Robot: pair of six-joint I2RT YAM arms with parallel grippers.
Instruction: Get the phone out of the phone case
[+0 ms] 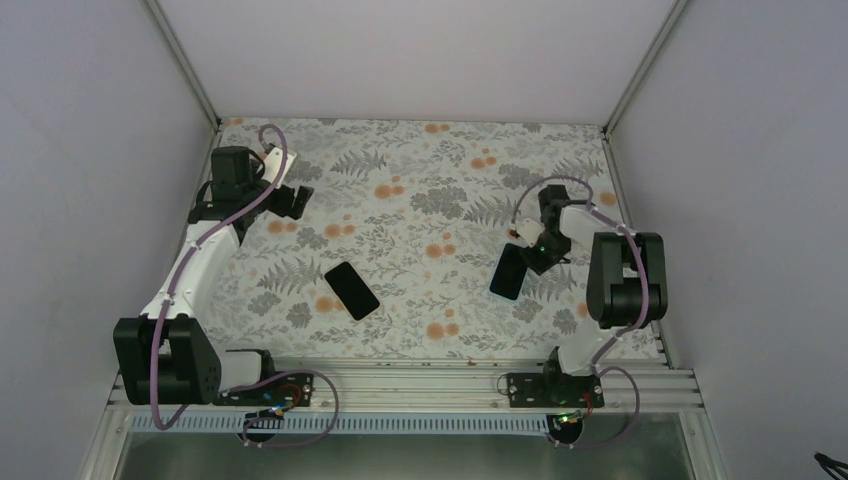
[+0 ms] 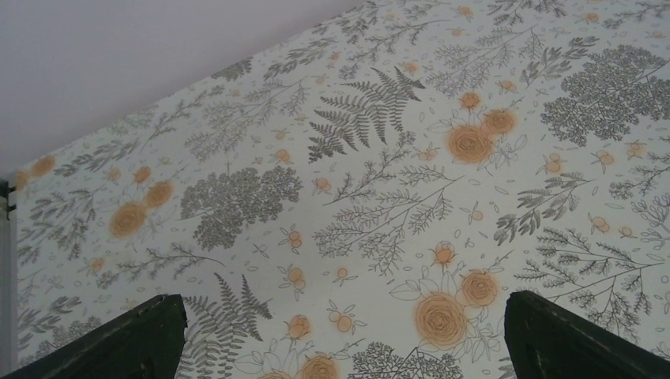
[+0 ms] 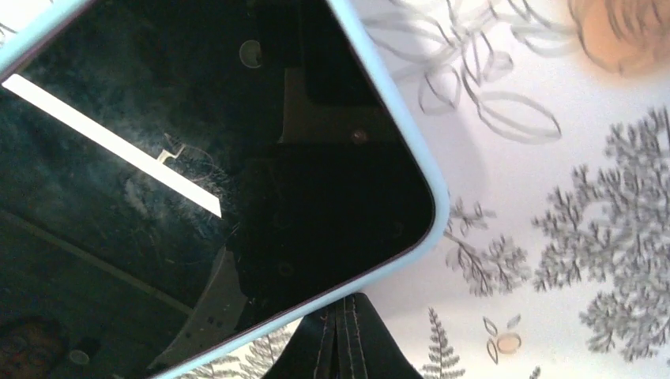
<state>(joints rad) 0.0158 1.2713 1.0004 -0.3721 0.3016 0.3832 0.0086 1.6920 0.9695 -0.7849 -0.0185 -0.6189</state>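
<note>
The phone (image 3: 197, 158), dark glossy screen up, sits inside a light-blue phone case (image 3: 371, 284) and fills most of the right wrist view. From above the phone (image 1: 507, 272) lies right of centre, its far end against my right gripper (image 1: 527, 252). That right gripper (image 3: 348, 304) is shut. Its two fingers are pressed together just under the case's rim near a corner, and their tips are hidden behind the rim. My left gripper (image 1: 295, 200) hovers far off at the back left. In its own view the left gripper (image 2: 344, 332) is open with only tablecloth between its fingers (image 2: 118, 339).
A second flat black phone-shaped slab (image 1: 351, 290) lies at an angle on the floral tablecloth (image 1: 420, 200), left of centre. Grey walls close in the table on the left, back and right. An aluminium rail (image 1: 400, 385) carries both arm bases along the near edge.
</note>
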